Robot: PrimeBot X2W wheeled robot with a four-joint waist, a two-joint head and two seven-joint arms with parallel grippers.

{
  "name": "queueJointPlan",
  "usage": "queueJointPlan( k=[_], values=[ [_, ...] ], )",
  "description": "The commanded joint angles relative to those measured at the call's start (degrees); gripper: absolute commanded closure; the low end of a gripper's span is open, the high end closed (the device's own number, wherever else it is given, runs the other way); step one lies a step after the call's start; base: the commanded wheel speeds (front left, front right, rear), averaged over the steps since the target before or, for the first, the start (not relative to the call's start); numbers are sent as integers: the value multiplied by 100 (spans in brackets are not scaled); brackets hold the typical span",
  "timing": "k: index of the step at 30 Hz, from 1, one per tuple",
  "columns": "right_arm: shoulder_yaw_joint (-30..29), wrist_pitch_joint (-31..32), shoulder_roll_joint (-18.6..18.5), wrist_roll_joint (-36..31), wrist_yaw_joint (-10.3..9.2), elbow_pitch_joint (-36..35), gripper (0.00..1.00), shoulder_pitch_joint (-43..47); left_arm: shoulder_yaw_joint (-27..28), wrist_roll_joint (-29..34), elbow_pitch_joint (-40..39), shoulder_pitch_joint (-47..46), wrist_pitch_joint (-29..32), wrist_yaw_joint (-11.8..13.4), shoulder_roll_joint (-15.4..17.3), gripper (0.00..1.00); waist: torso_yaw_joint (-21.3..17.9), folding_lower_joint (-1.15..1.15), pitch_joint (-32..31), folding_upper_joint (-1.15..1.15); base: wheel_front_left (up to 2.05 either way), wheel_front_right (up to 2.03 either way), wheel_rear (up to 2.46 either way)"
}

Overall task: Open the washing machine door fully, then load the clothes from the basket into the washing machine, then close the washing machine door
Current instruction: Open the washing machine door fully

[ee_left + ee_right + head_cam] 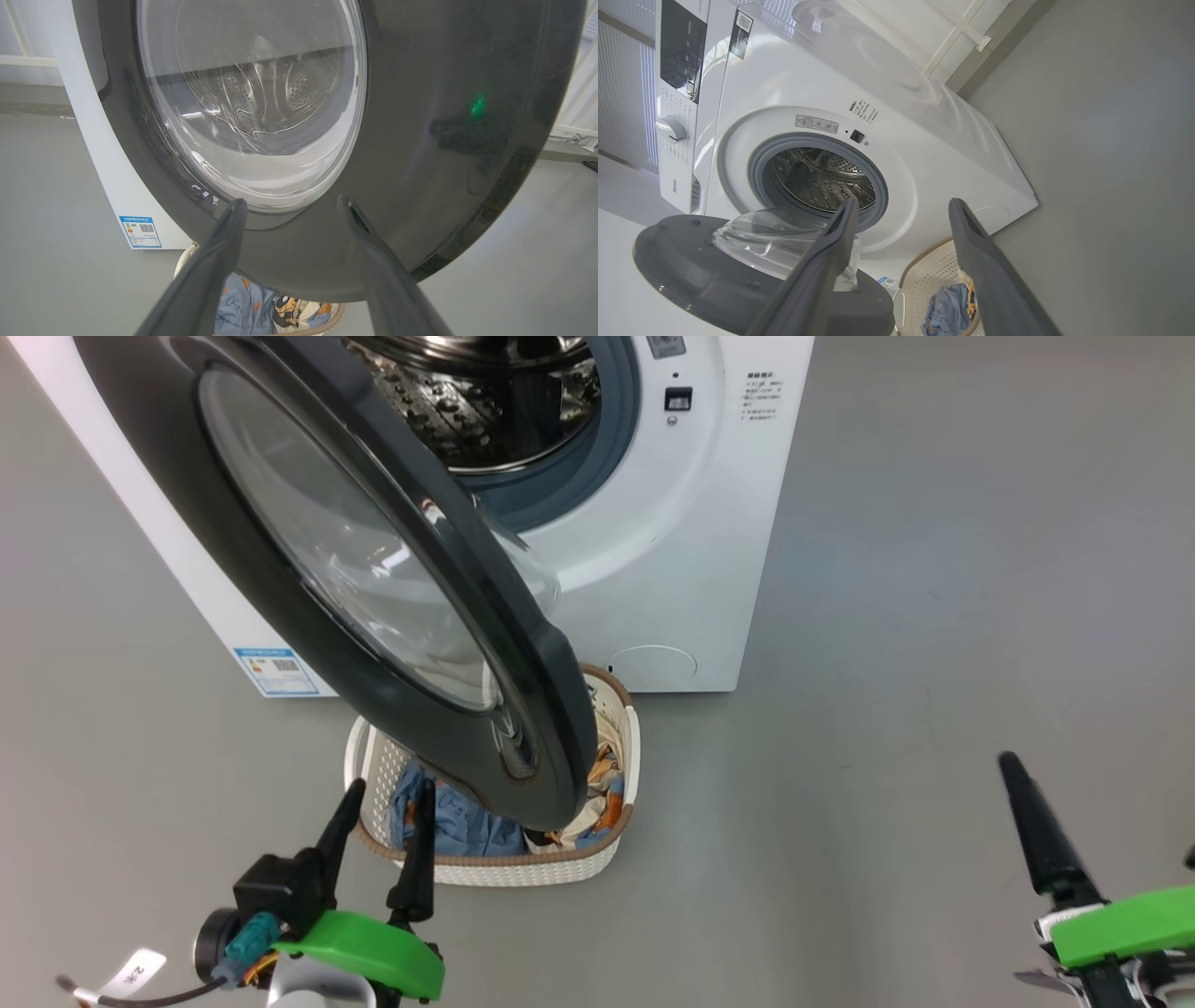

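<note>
From the head: washing machine (672, 569) at the top on the grey floor (934, 616), steel drum (485, 411) exposed. Washing machine door (373, 597) hinged out to the left, leaning over the basket (551, 873) and covering much of it. Clothes (467, 826) heaped inside, blue and cream with orange. Left hand (392, 789) at lower left, fingers spread wide, empty, tips overlapping the basket's near left corner. Right hand (1097, 807) at lower right, well apart from everything, spread wide, holding nothing. Along the left wrist: wide-spread fingers before the door's glossy black face and glass bowl, contact impossible to tell; clothes and basket rim below; blue energy label (140, 231) at left. Along the right wrist: parted, empty fingers pointed toward the open drum mouth, door's inner side at lower left, basket with clothes low between the fingers.
</note>
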Motion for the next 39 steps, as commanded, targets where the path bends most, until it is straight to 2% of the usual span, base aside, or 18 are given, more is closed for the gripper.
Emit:
queueJointPlan(
  k=[1,7,8,13,18,25,39],
  values=[
    [52,-135,-141,-198,9,-161,0,32,197,21,-97,-23,-46,-22,104,0,-8,0,-39,0,0,0,0],
    [-277,-1006,-362,-2168,9,75,0,152,239,25,-97,20,-46,-23,104,0,-55,0,-109,0,0,0,0],
    [-482,-1124,-292,-2896,9,62,0,136,264,29,-93,28,-46,-26,104,0,-75,0,-129,0,0,0,0],
    [-906,-1214,47,-4645,9,-258,0,171,317,50,-97,42,-46,-30,104,0,-92,0,-182,0,0,0,0],
    [-975,-1227,412,-5847,9,-458,0,324,366,58,-122,72,-46,-27,104,0,-84,0,-216,0,0,0,0],
    [-936,-1234,700,-6347,9,-238,0,478,372,46,-125,101,-46,-25,104,0,-59,0,-246,0,0,0,0],
    [-980,-1255,743,-6453,9,-45,0,523,381,40,-97,151,-46,-28,104,0,-78,0,-281,0,0,0,0]
  ],
)
